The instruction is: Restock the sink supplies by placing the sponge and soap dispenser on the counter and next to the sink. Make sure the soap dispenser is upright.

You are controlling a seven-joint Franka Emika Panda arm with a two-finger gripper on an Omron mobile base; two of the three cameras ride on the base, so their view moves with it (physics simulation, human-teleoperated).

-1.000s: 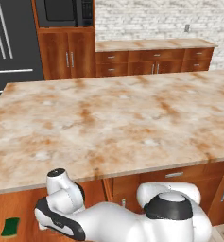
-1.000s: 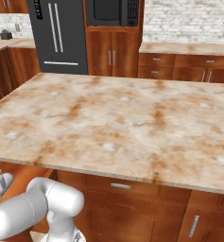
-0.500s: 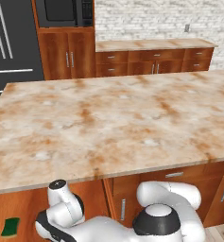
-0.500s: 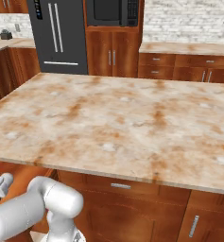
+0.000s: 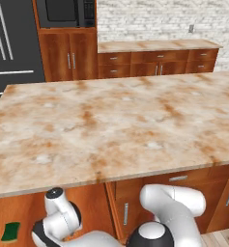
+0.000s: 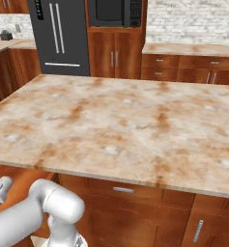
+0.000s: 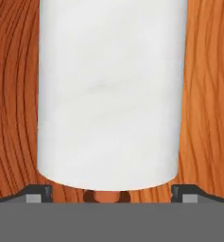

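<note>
A: hand cam is nearly all bottle (image 7: 108, 94), pale cylinder upper centre, top cut off, wood grain behind. Pump (image 7: 106, 196) is just an orange sliver at the bottom edge.

B: claw (image 7: 111, 191)? Tips spread wide either side of it, nothing grasped. Left base cam has the sponge (image 5: 10, 231) lower left, under the island (image 5: 111, 125).

One sponge (image 5: 10, 231), one soap bottle (image 7: 108, 94), one fridge (image 6: 58, 34), one microwave (image 6: 115, 12), one island (image 5: 111, 120).
</note>
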